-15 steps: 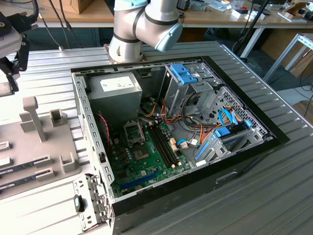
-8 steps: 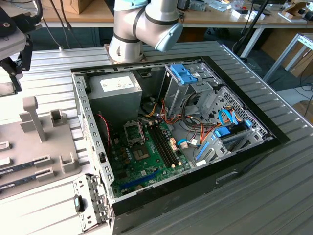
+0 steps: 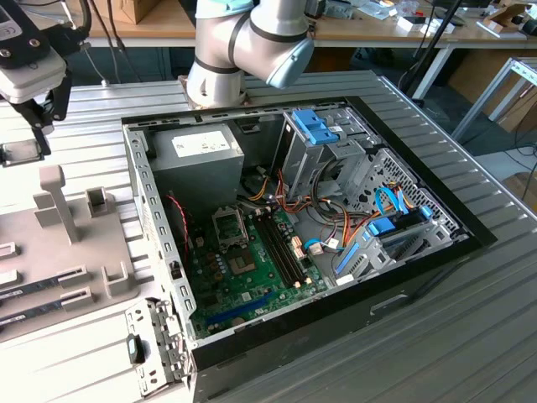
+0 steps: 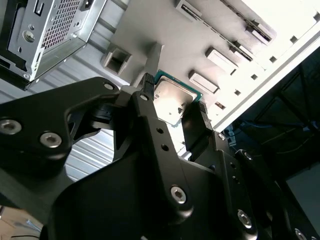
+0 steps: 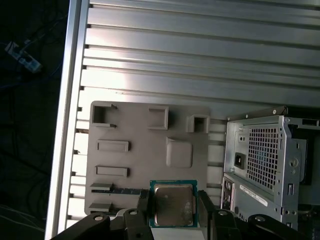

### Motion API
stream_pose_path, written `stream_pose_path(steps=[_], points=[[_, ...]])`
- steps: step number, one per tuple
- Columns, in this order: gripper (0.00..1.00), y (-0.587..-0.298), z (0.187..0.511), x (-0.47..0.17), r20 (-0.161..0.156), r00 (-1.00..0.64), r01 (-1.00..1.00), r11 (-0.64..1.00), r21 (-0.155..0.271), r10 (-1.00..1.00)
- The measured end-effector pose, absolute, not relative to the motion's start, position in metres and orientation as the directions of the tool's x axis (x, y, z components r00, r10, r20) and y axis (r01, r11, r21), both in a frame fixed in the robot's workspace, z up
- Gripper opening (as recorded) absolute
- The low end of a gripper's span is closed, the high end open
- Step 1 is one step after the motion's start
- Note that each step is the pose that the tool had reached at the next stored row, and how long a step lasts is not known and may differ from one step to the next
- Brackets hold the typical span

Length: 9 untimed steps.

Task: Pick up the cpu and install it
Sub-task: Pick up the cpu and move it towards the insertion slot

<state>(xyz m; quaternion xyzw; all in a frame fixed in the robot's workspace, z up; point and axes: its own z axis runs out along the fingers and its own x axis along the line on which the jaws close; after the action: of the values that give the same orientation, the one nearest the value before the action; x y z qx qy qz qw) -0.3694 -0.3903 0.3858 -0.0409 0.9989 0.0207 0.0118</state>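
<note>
The cpu [image 5: 172, 204], a small square chip with a green edge and a silvery top plate, sits clamped between my gripper's [image 5: 173, 209] two black fingers, above the grey parts tray [image 5: 140, 130]. In the second wrist view the cpu [image 4: 172, 99] is held by its edges, with the gripper [image 4: 172, 105] shut on it. In the exterior view the gripper [image 3: 29, 143] hangs at the far left over the tray [image 3: 75, 252], with the cpu [image 3: 18, 154] at its tips. The motherboard [image 3: 252, 277] lies inside the open computer case [image 3: 159, 252], its square socket [image 3: 228, 225] uncovered, well toward the exterior view's right of the gripper.
Memory sticks [image 3: 42, 290] lie in slots of the tray. Upright grey posts [image 3: 54, 201] rise from the tray near the gripper. The case holds a power supply [image 3: 205, 151], drive cages [image 3: 323, 143] and loose cables [image 3: 336, 227]. The ribbed metal table [image 3: 436, 336] surrounds the case.
</note>
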Motion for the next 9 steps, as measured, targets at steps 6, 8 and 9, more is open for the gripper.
stream_pose_path(steps=[6,8,9], points=[[0.47,-0.3903,0.3856,-0.3619,-0.025,-0.996,-0.082,0.996,0.040,-0.081],[0.47,-0.3903,0.3856,-0.3605,-0.025,-0.996,-0.082,0.996,0.040,-0.081],[0.47,-0.3903,0.3856,-0.3599,-0.025,-0.996,-0.082,0.996,0.040,-0.081]])
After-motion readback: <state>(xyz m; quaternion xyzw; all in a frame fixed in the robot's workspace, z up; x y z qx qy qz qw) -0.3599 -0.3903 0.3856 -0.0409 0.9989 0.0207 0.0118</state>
